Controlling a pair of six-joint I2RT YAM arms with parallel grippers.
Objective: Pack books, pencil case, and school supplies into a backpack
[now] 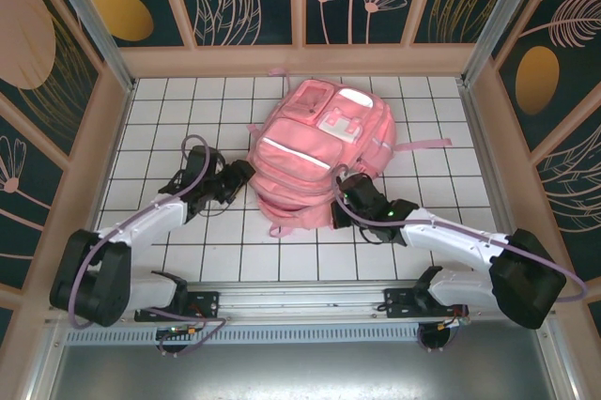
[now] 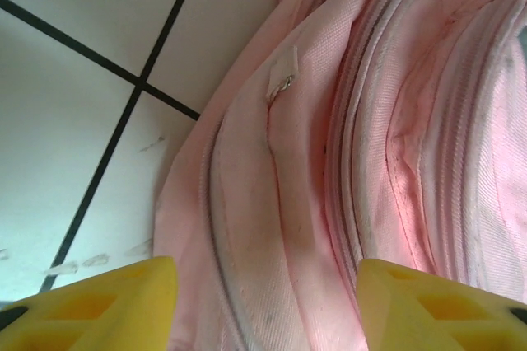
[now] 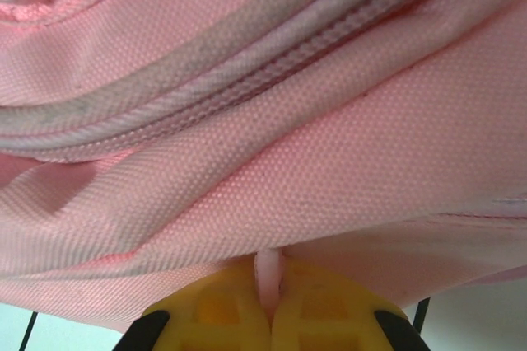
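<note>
You get bright, even overhead light on the white tiled table (image 1: 188, 118), faint shadows beside the arms (image 1: 150, 217); close up, the backpack (image 3: 247, 161) weave reads crisp while yellow fingertips (image 2: 107, 306) blur.

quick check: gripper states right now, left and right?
Left gripper: open, fingers apart at the backpack, nothing gripped.
Right gripper: closed, pinching a backpack zipper pull.
</note>
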